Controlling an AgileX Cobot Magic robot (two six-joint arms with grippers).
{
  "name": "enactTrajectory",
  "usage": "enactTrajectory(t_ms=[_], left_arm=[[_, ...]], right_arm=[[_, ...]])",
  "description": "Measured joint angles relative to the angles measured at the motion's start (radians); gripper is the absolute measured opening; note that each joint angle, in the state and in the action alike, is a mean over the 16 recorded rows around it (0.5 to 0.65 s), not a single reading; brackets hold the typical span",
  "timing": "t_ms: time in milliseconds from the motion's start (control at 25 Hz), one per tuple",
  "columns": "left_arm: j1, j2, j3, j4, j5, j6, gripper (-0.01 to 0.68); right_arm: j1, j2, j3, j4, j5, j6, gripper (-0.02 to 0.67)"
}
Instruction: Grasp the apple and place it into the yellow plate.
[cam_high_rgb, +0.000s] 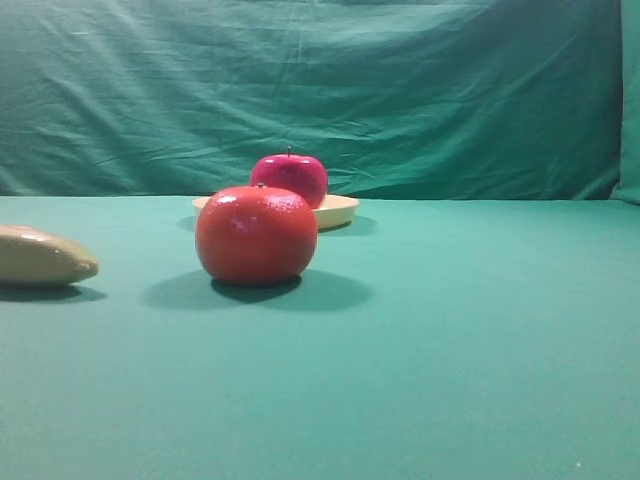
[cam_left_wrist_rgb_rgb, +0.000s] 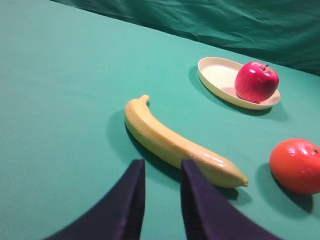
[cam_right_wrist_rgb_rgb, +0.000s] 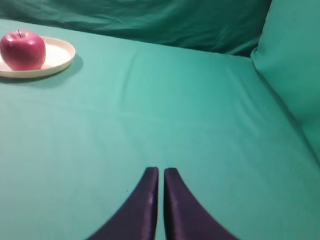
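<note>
Checking placement: we saw the apple (cam_left_wrist_rgb_rgb: 256, 81) already resting in the yellow plate (cam_left_wrist_rgb_rgb: 216, 76).
Left gripper (cam_left_wrist_rgb_rgb: 161, 192): slightly open, empty.
Right gripper (cam_right_wrist_rgb_rgb: 160, 187): closed, empty.
Advice: we judged leaving it alone best.

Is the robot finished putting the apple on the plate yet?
It looks finished. The apple already sits upright on the yellow plate, toward one edge. Nothing is in hand: the right tool is shut and empty, far from the plate, and the left tool is open and empty above the cloth near the banana. The red fruit sits on the table in front of the plate. Nothing seems left to do.
</note>
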Motion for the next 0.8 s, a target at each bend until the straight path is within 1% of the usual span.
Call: enactTrajectory(t_ms=[800], left_arm=[[0.000, 0.000, 0.000, 0.000, 0.000, 0.000, 0.157]], right_arm=[[-0.005, 0.000, 0.011, 0.004, -0.013, 0.000, 0.000]])
